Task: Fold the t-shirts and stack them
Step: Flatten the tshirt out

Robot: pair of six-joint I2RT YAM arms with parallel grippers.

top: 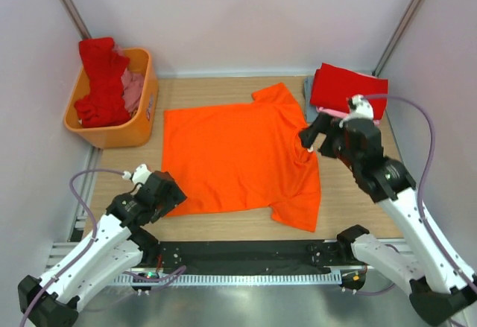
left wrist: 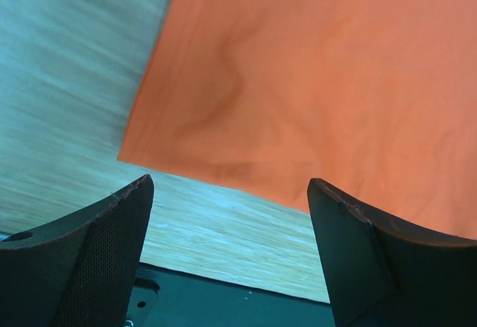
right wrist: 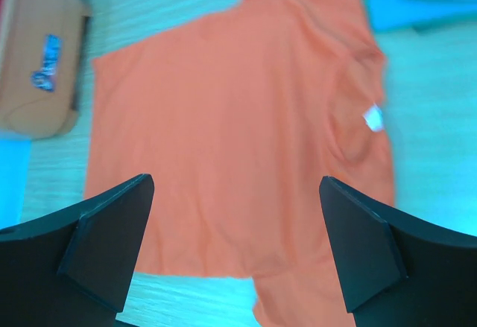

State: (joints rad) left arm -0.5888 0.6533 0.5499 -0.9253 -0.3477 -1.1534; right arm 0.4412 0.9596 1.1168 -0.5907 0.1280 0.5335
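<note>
A bright orange t-shirt (top: 238, 152) lies spread flat on the wooden table, neck toward the right; its white neck label (right wrist: 372, 117) shows in the right wrist view. My left gripper (top: 176, 195) is open and empty, low by the shirt's near left corner (left wrist: 130, 152). My right gripper (top: 308, 135) is open and empty, held above the shirt's right edge near the neck. A folded red t-shirt (top: 348, 91) lies on a stack at the back right, over pink and grey-blue ones. More red and pink shirts (top: 100, 81) sit in the basket.
An orange plastic basket (top: 134, 126) stands at the back left, also in the right wrist view (right wrist: 37, 66). White walls enclose the table. A black rail (top: 246, 256) runs along the near edge between the arm bases.
</note>
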